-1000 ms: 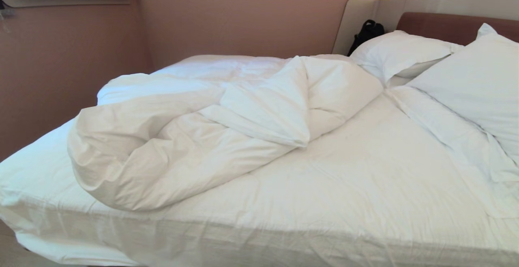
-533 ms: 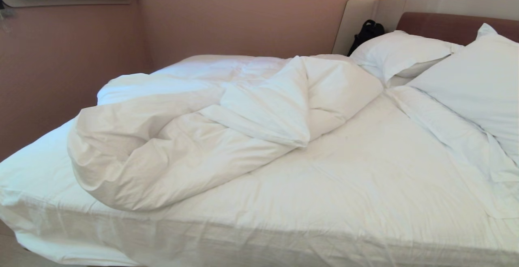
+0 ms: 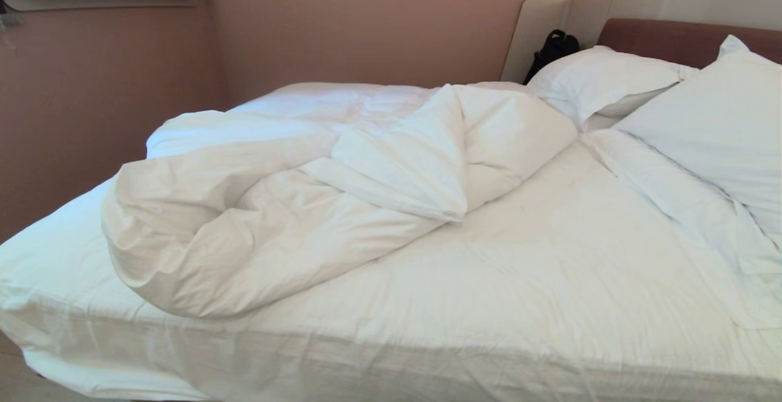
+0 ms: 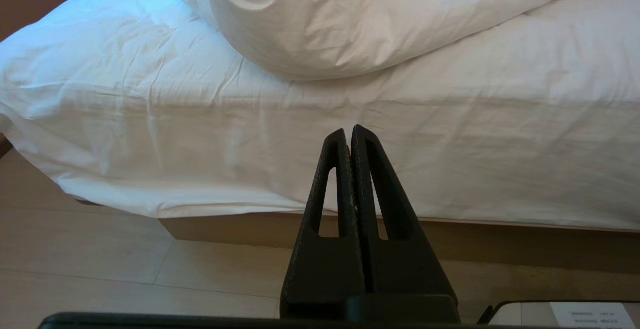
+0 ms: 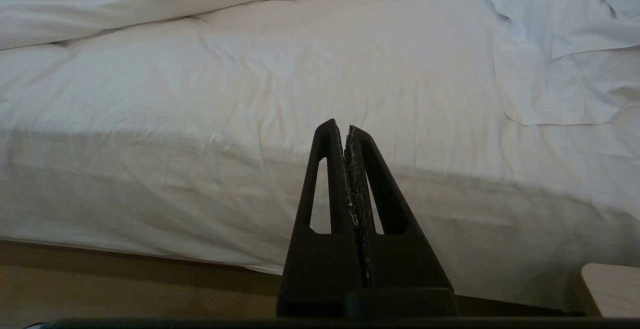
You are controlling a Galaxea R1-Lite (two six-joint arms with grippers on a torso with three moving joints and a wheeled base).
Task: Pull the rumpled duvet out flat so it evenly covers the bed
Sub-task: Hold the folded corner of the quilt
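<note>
- Nothing's started yet: the rumpled duvet (image 3: 293,200) sits bunched in a heap on the bed (image 3: 550,280), piled toward its left and far side as you look across from the head view.
- Near half of the mattress lies bare, pillows (image 3: 702,115) up by the headboard.
- Your left gripper (image 4: 349,136) is pressed closed, empty, low before the bed's edge.
- Your right gripper (image 5: 344,130) is the same: closed on nothing.
- All the spreading is left for you: grab an edge, pull it flat.
</note>
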